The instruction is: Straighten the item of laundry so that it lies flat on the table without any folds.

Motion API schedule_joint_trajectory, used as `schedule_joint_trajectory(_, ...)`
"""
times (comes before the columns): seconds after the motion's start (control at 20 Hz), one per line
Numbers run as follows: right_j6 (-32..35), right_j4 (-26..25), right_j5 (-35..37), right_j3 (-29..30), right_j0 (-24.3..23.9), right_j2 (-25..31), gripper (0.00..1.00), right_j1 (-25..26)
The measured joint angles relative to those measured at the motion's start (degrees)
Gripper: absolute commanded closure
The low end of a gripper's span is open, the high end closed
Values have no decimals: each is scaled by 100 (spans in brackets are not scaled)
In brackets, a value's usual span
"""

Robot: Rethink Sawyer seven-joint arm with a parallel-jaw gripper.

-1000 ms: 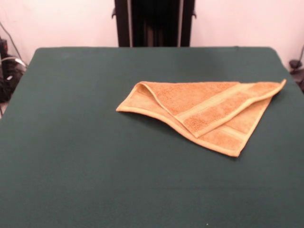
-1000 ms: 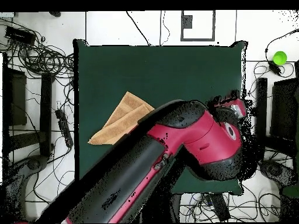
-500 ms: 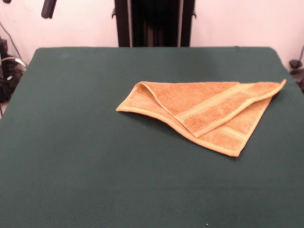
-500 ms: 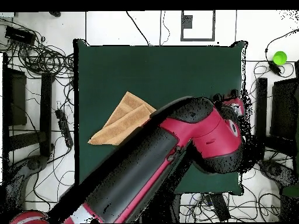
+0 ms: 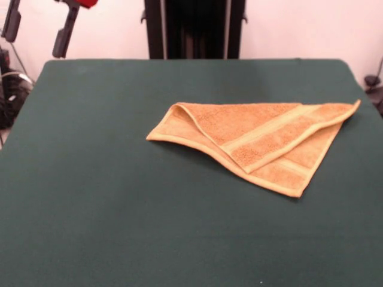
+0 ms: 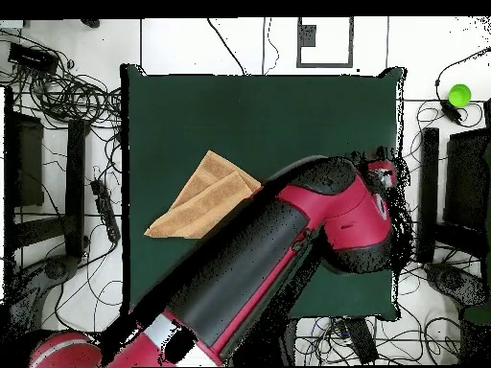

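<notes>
The item of laundry [image 5: 257, 140] is an orange-tan towel folded over on itself into a rough triangle, right of the middle of the dark green table [image 5: 90, 191]. One corner points to the table's right edge. In the overhead view the towel [image 6: 199, 196] lies near the table's [image 6: 259, 105] left side, and the red and black arm [image 6: 288, 249] covers its right tip. My gripper [image 5: 33, 46] hangs open at the front view's upper left, above the table's far left corner. It is well clear of the towel and holds nothing.
Cables and dark gear [image 5: 9, 89] sit beyond the table's left edge. A black post [image 5: 194, 28] stands behind the far edge. In the overhead view, cables [image 6: 67, 96] and a green ball [image 6: 460, 94] lie on the floor around the table.
The gripper's fingers have come down into the front view at the upper left. In the overhead view the gripper has stayed in about the same place. The towel has not moved.
</notes>
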Motion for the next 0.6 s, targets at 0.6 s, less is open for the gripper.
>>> schedule_joint_trajectory(0.6,-966,1596,80,-64,-756,878,0,-297)
